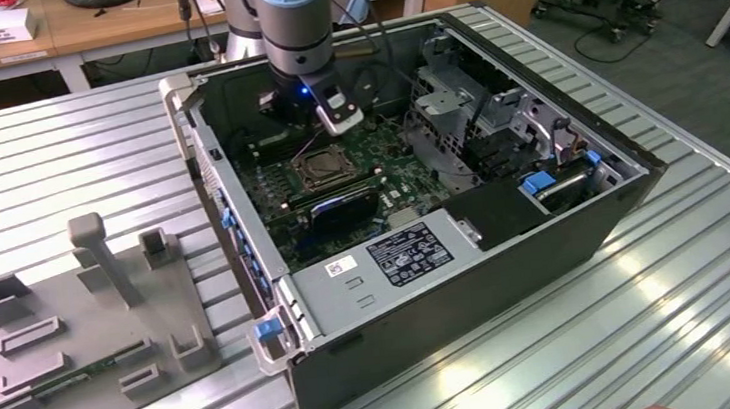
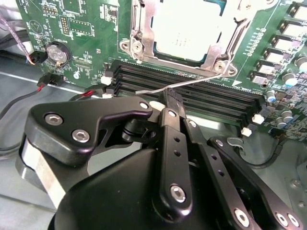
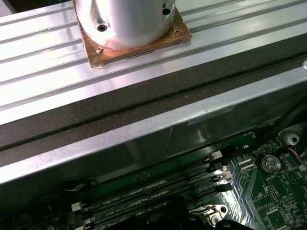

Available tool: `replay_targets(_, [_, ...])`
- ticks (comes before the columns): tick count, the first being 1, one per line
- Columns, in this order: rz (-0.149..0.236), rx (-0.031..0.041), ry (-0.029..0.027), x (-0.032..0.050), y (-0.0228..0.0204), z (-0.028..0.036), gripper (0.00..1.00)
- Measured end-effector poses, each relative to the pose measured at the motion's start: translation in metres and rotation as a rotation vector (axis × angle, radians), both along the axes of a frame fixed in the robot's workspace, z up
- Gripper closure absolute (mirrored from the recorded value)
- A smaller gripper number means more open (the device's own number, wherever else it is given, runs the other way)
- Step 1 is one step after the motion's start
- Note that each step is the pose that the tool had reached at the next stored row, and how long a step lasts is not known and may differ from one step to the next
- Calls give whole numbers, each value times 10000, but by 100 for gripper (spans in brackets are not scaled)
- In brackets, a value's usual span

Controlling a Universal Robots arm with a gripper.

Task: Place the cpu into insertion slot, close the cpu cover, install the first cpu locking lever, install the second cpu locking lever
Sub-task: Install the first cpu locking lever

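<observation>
Gripper: black gripper (image 2: 162, 104) with linked fingers, poised over the green board just beside the insertion slot (image 1: 322, 171) in the exterior view. Its fingers are drawn together with no gap visible at the tips, and the tips meet the locking lever. The wire is not pinched between them.
Slot: square dark insertion slot with a silvery rim, set in the green circuit board.
Chip: flat square pale-metal cpu (image 2: 187, 28), seated inside the insertion slot.
Cover: thin silvery windowed cpu cover (image 2: 142, 28), lying flat over the insertion slot, with the chip showing through its window.
Lever: thin silvery wire locking lever (image 2: 201, 82), running from a corner of the insertion slot along its edge, raised above the memory slots.
Memory: long narrow black memory slots (image 2: 206, 96) (image 3: 144, 201), just beside the insertion slot.
Case: open black computer case (image 1: 481, 294) around the insertion slot, resting on a ribbed aluminium table (image 1: 67, 163).
Fixture: grey plastic holder plate (image 1: 83, 332), well apart from the insertion slot, to the exterior view's left, outside the case.
</observation>
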State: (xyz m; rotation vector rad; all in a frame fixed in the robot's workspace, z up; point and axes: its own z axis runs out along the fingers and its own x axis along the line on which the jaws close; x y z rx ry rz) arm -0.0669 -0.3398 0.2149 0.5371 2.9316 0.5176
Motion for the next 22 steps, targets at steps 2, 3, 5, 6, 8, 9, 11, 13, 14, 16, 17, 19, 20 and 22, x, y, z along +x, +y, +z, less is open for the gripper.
replay_targets(2, [0,1,0,6,0,-10,89])
replay_targets(3, [0,0,0,9,0,-14,89])
replay_targets(5, [-1,-1,1,12,-1,-18,89])
replay_targets(6, [-2,-2,2,12,-1,-18,89])
replay_targets(8, [-1,0,1,13,-1,-19,89])
replay_targets(9, [0,0,0,14,-1,-19,89])
replay_targets(11, [-1,4,-2,14,0,-24,89])
replay_targets(13, [0,2,-1,15,0,-39,89])
replay_targets(14, [-1,1,-1,15,-1,-48,89])
replay_targets(16, [0,1,0,16,0,-62,89])
replay_targets(17, [0,1,0,17,-1,-67,89])
replay_targets(19, [1,-1,1,23,-1,-73,89])
replay_targets(20, [0,0,1,28,-1,-74,89])
replay_targets(22, [0,1,1,43,-1,-76,89])
